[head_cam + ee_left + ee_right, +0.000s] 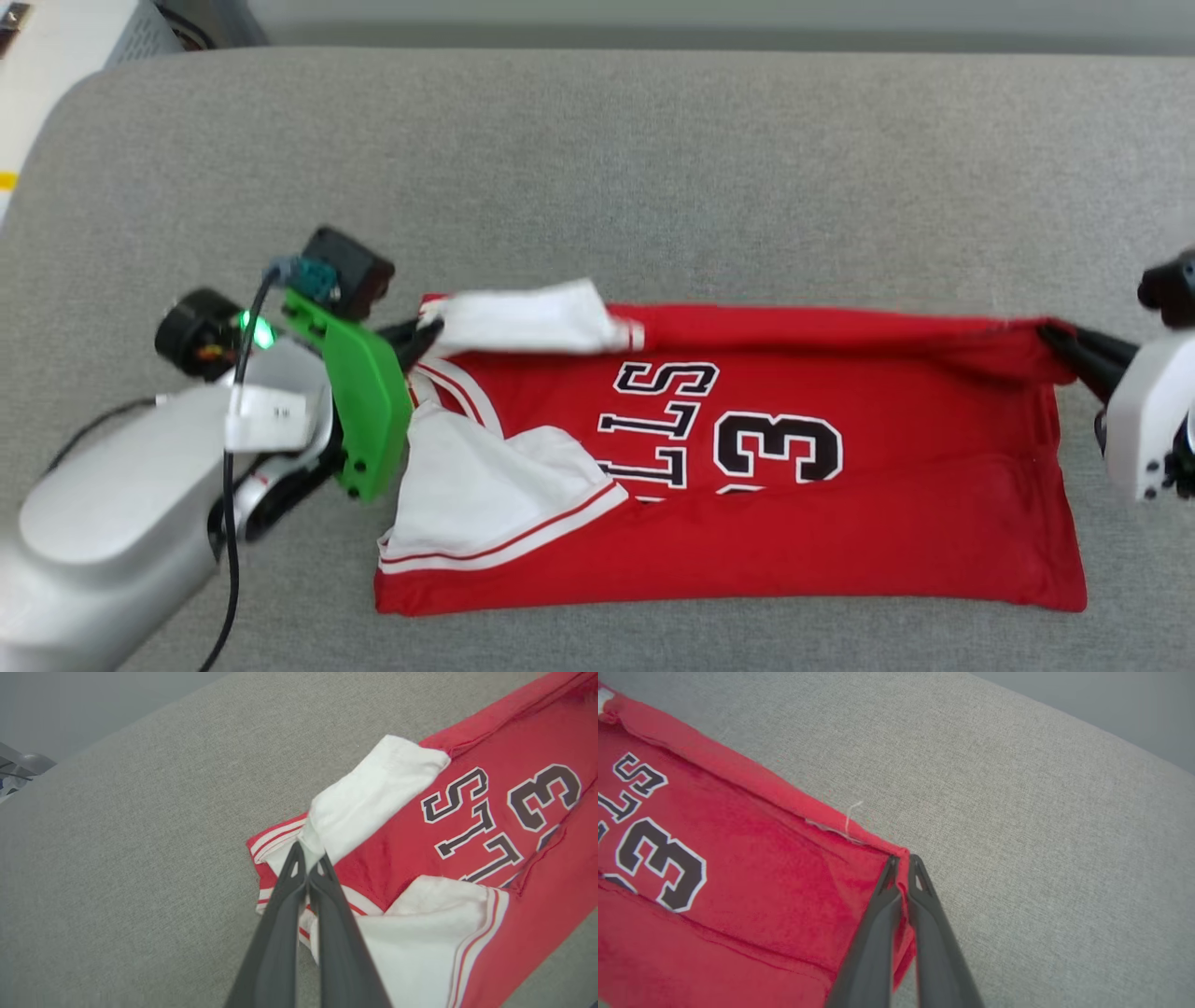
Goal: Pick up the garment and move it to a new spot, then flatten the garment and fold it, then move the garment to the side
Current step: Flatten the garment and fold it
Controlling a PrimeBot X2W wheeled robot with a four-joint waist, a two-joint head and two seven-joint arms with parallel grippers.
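Our left gripper (422,334) is pinched shut on the far shoulder corner of the garment (840,532), beside the white sleeve (523,317). Our right gripper (1060,336) is clamped on the far hem corner. Between them the far edge runs straight from left to right, along the garment's long axis. The body lies toward us on the grey padded surface (597,159). Each arm holds its own end, so we judge the next fold means drawing this edge toward us together.

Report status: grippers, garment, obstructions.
Left gripper shut on garment, sleeve end. Right gripper shut on it, hem end. Garment partly folded on grey surface. Nothing blocking.
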